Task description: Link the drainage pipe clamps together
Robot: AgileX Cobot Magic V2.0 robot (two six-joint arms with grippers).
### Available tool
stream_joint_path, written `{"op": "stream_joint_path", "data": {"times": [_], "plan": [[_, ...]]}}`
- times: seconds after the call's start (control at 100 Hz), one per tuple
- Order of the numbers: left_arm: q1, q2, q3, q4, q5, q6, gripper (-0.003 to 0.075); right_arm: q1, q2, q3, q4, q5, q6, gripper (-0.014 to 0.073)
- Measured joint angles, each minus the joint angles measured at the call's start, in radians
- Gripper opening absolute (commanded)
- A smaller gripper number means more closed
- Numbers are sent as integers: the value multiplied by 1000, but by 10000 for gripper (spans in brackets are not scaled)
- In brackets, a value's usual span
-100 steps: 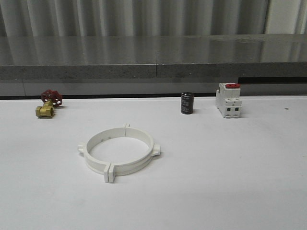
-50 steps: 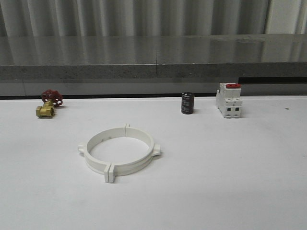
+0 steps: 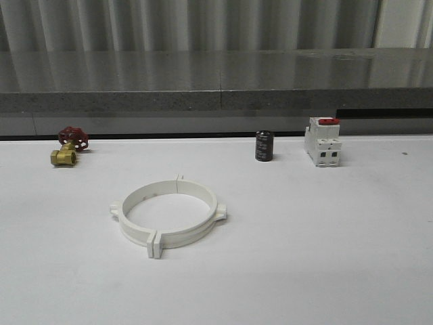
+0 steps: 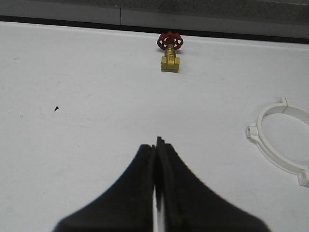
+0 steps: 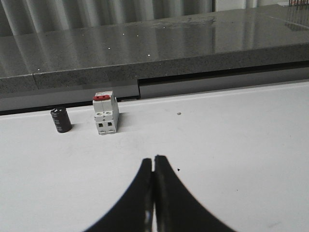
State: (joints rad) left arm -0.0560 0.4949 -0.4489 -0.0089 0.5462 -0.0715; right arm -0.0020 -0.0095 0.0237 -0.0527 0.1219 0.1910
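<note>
The two white drainage pipe clamps (image 3: 169, 212) lie on the white table, left of centre, as one closed ring. Their end tabs meet at the front (image 3: 155, 244) and at the back (image 3: 178, 180). Part of that ring (image 4: 285, 145) also shows in the left wrist view, well off to the side of my left gripper (image 4: 156, 144), which is shut with nothing in it over bare table. My right gripper (image 5: 153, 161) is shut and empty as well, hanging above the table some way short of the switch block.
A brass valve with a red handwheel (image 3: 68, 145) stands at the back left. A small black cylinder (image 3: 264, 146) and a white switch block with a red top (image 3: 322, 142) stand at the back right. A grey ledge (image 3: 216, 95) runs behind the table.
</note>
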Motion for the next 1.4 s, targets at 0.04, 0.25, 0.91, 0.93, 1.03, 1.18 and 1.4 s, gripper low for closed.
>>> {"op": "stream_joint_path", "data": {"times": [0.04,0.25,0.91,0.93,1.03,1.18,1.4], "plan": [[0,0,0,0,0,0,-21,0,0,2,0,-7,1,-60],[0,0,0,0,0,0,-21,0,0,2,2,-34,-11,-60],[0,0,0,0,0,0,-21,0,0,2,4,-35,-15,-60],[0,0,0,0,0,0,-21,0,0,2,4,-35,-15,-60],[0,0,0,0,0,0,-21,0,0,2,4,-35,-15,-60],[0,0,4,0,0,0,-21,0,0,2,4,-35,-15,-60],[0,-49,111,25,-238,0,-21,0,0,2,4,-35,-15,-60]]}}
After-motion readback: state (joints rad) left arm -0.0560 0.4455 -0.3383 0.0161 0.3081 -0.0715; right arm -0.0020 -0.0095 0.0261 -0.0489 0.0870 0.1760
